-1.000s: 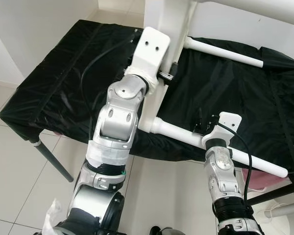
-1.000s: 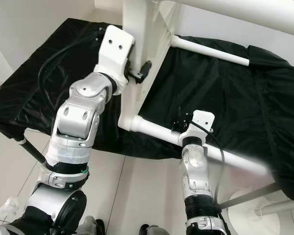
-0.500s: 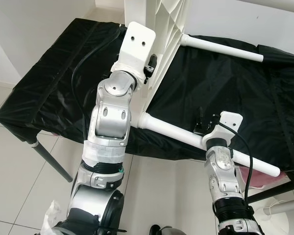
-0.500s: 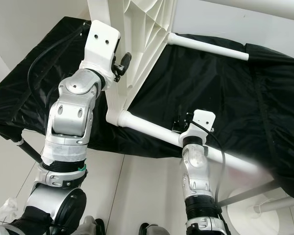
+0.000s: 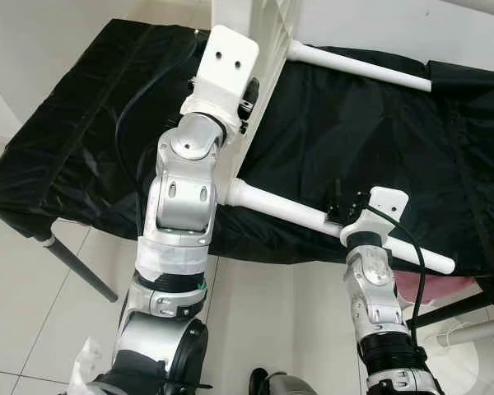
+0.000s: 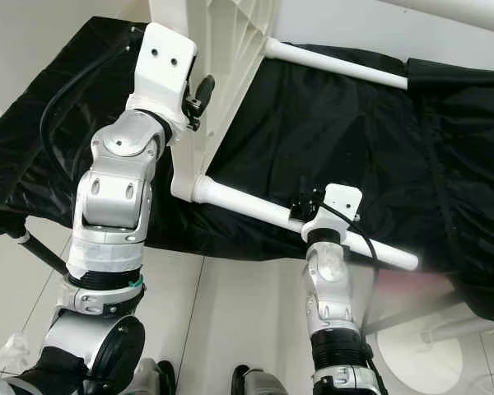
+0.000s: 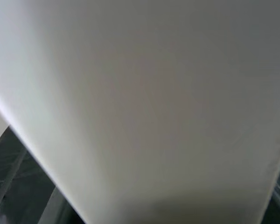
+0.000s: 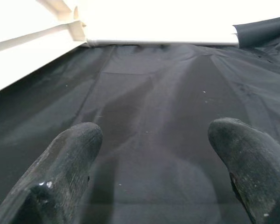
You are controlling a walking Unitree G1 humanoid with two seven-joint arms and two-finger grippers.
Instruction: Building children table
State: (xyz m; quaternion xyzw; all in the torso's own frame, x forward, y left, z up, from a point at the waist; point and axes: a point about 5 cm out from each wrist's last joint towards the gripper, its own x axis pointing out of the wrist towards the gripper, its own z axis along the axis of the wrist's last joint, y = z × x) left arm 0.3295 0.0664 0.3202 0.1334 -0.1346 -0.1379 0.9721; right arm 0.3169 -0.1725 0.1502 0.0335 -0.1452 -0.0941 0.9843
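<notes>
Tipped up more than a second ago, the white plastic children's table (image 5: 259, 49) stands on edge over the black-covered desk (image 5: 90, 123). Left gripper (image 5: 249, 92) grips its ribbed edge; right gripper (image 8: 154, 168) hovers wide open, empty. Turning continues.

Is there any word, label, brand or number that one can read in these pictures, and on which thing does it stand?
None can be read: the white table, its legs, the black cover and both arms bear no legible text.
</notes>
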